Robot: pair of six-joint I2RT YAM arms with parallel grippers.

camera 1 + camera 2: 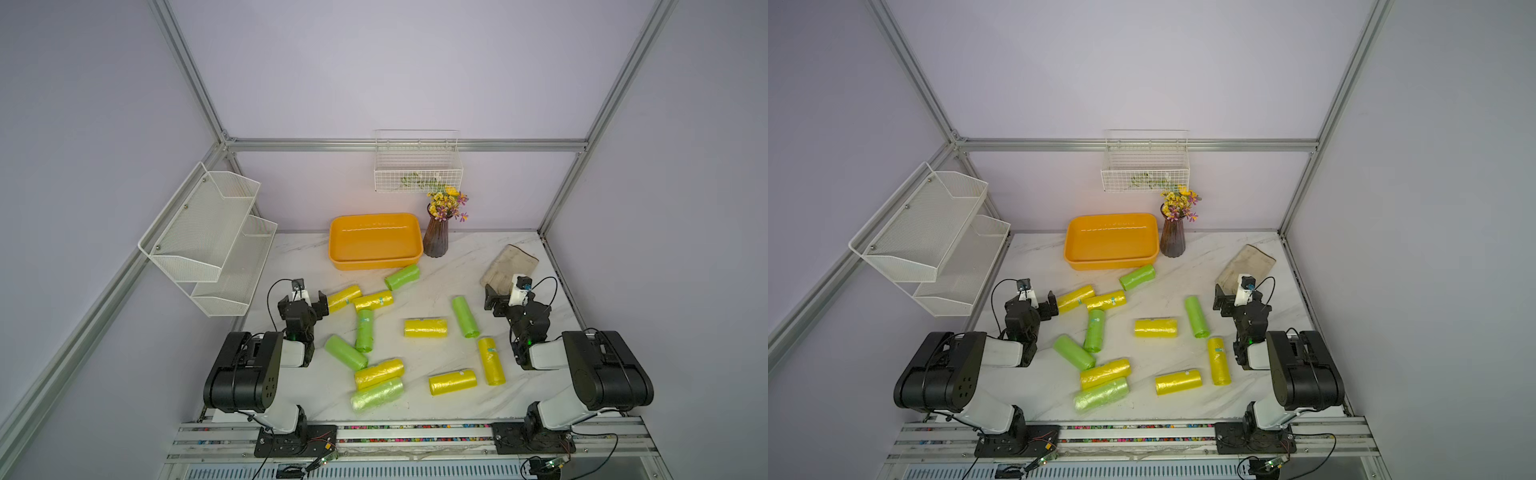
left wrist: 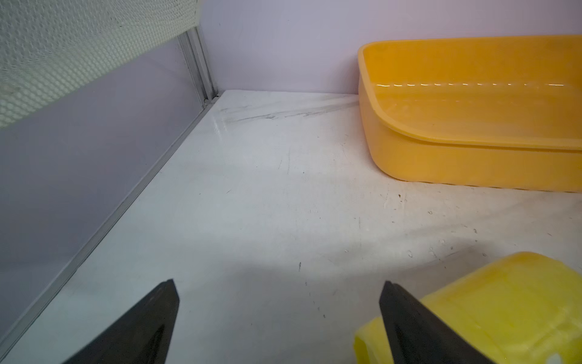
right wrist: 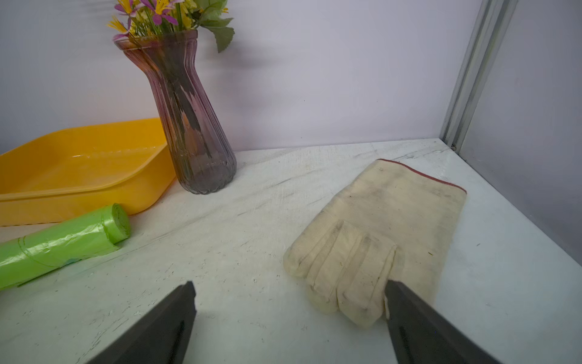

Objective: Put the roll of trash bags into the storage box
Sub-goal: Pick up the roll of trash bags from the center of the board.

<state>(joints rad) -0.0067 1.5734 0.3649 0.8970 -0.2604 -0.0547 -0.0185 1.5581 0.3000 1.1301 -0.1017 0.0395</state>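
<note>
L tool (image 2: 278, 283) released, wide, nothing in it; yellow roll (image 2: 504, 299) just beside it. R tool (image 3: 290, 282) released too, glove (image 3: 378, 233) close by. Trash-bag rolls (image 1: 425, 328) lie scattered on worktop (image 1: 432, 291), green one (image 1: 402, 277) just in front of storage box (image 1: 374, 241) at back, vase (image 1: 435, 237) beside box.

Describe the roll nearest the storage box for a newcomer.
Find the orange storage box at the table's back, beside the vase. At its front corner nearest the vase lies a green roll. Its closest neighbour is a yellow roll; other green rolls lie farther forward.
</note>
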